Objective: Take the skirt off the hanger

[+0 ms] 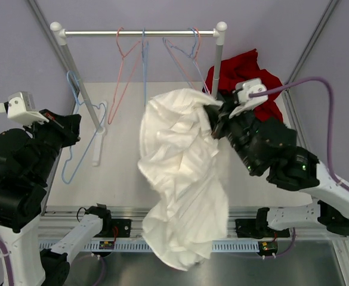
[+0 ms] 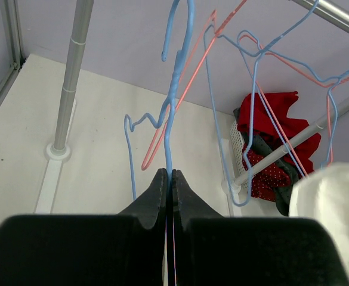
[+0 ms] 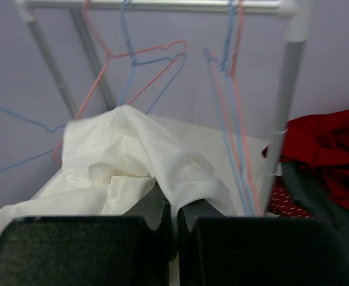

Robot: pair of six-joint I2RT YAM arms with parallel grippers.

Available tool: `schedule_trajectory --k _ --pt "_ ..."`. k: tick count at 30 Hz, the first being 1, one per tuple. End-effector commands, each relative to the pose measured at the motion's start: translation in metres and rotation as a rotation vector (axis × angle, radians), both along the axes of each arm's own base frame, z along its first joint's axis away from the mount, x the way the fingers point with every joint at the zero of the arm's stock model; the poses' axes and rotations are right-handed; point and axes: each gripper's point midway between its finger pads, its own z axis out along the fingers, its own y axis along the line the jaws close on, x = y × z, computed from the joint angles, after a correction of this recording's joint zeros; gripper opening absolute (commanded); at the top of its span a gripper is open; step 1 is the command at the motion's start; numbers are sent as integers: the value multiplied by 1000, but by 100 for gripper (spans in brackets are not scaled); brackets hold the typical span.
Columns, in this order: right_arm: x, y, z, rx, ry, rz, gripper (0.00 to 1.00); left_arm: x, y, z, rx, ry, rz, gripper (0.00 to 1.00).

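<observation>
The white skirt (image 1: 183, 173) hangs in a bunched, creased mass at the middle of the table (image 1: 117, 173). Its top right edge is gathered at the right claw (image 1: 217, 116), and its lower folds trail over the near edge between the two arm bases. The right claw is closed tight on that top edge. In the right wrist view a fold of white cloth runs down into the pinch of the fingers (image 3: 156, 208), and the rest of the skirt rises in a peak just above and to the left of them. The left claw (image 2: 169, 179), well apart from the skirt on the left side, is pressed closed around the thin wire of a blue hanger (image 2: 174, 80) that stands up from its tips. Behind, other wire hangers (image 1: 144, 71) dangle from the rail (image 1: 141, 33). A heap of red cloth (image 1: 246, 71) lies at the rear right, behind the right claw.
</observation>
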Motion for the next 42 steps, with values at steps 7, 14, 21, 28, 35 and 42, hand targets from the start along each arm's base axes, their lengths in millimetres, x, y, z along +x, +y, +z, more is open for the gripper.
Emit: schedule_trajectory --k 7,14,21,28,35,42 --pt "78 -87 97 -172 -236 -346 0 13 -8 21 18 -65 -34 0" --pt "180 -143 127 -186 -265 -504 0 24 -3 25 72 -63 -10 0" --pt "305 -225 78 -44 -159 -669 0 44 -1 43 128 -81 12 0" --pt "389 -212 -16 -19 -45 -597 0 80 -7 70 143 -141 23 0" --pt "430 -203 -119 -30 194 -537 1 133 -19 98 162 -176 24 0" --pt "382 -189 -173 57 300 -451 84 173 -22 83 193 -137 50 0"
